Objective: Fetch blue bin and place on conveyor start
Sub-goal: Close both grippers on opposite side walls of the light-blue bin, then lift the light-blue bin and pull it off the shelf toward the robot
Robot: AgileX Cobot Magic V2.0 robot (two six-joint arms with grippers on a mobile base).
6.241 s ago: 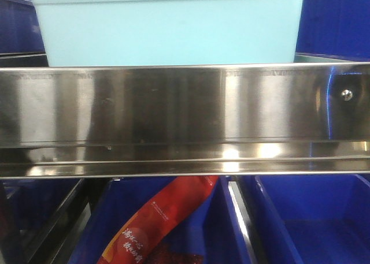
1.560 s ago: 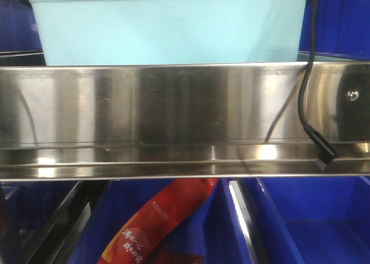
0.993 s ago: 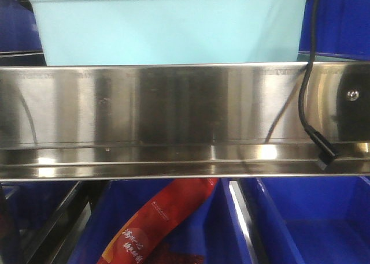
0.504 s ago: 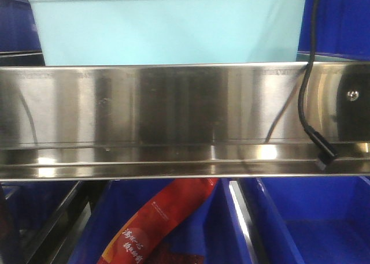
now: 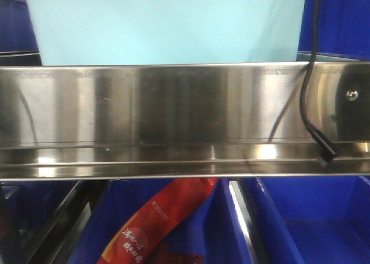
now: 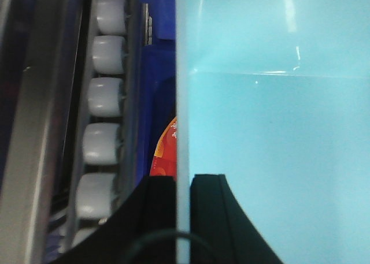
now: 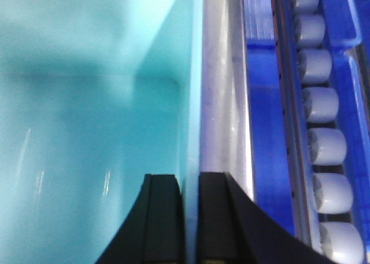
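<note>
Left gripper (image 6: 182, 218) and right gripper (image 7: 191, 218) jaws each clamp a blue bin (image 5: 167, 27) wall; I'd judge it light, slick.

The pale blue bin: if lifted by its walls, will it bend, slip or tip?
The bin looks empty, so probably light. Its thin, smooth walls may flex or slip in the left gripper and right gripper. Gripped on two sides, it should likely stay level.

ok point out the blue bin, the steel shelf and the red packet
blue bin (image 5: 167, 27) front view, its front wall.
steel shelf (image 5: 173, 108) front view, its shiny front face.
red packet (image 5: 153, 220) front view, middle of the wrapper.
</note>
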